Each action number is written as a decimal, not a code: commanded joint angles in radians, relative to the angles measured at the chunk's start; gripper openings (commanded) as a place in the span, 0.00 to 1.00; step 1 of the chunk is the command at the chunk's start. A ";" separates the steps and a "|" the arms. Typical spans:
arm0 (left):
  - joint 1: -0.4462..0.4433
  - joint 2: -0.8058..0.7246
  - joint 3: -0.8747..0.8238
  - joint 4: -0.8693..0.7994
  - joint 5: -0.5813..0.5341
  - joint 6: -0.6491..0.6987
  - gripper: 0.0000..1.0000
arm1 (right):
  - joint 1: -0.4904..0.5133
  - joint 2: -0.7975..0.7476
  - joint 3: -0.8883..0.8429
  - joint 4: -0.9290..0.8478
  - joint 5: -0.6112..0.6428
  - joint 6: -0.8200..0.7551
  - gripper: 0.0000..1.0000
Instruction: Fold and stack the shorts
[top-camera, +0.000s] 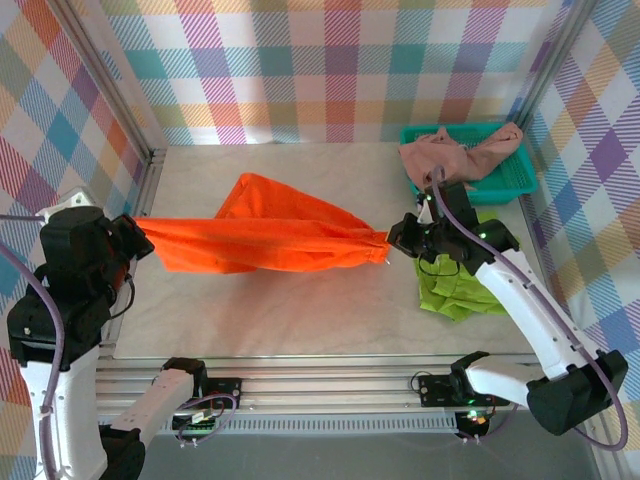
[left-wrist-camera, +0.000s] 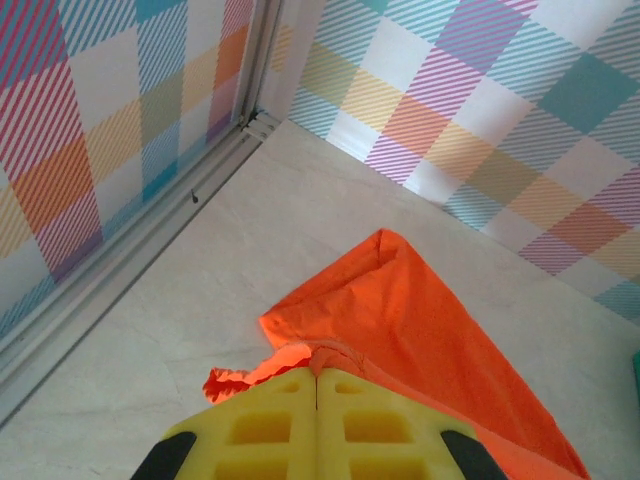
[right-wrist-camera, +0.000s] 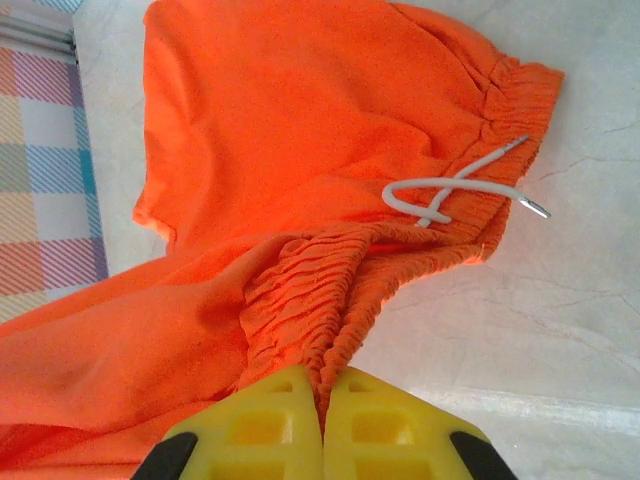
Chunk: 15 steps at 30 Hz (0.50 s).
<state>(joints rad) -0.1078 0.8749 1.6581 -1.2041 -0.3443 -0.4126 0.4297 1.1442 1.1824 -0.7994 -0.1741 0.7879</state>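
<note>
Spanning left fingers (left-wrist-camera: 265, 430) to right fingers (right-wrist-camera: 270, 420), orange shorts (top-camera: 265, 235), seemingly taut, waistband (right-wrist-camera: 300, 300) bunched

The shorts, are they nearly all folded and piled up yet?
Not nearly. Done: maybe nothing, since the green shorts lie rumpled on the table. In hand: the left gripper and right gripper each pinch an end of the orange shorts, stretched between them. Left: the pink shorts are heaped on the teal basket, and nothing is stacked.
</note>
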 joint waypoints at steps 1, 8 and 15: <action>0.016 0.019 0.021 0.012 -0.077 0.059 0.00 | -0.005 -0.012 0.018 -0.081 0.052 -0.009 0.00; 0.016 0.114 -0.083 0.147 -0.048 0.066 0.00 | -0.005 0.055 0.026 -0.072 0.095 -0.012 0.00; 0.016 0.289 -0.145 0.313 -0.042 0.056 0.00 | -0.008 0.153 0.058 -0.035 0.147 -0.023 0.00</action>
<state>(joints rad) -0.1078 1.1267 1.5314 -1.0073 -0.3542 -0.3717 0.4309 1.2789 1.1919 -0.8364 -0.0792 0.7834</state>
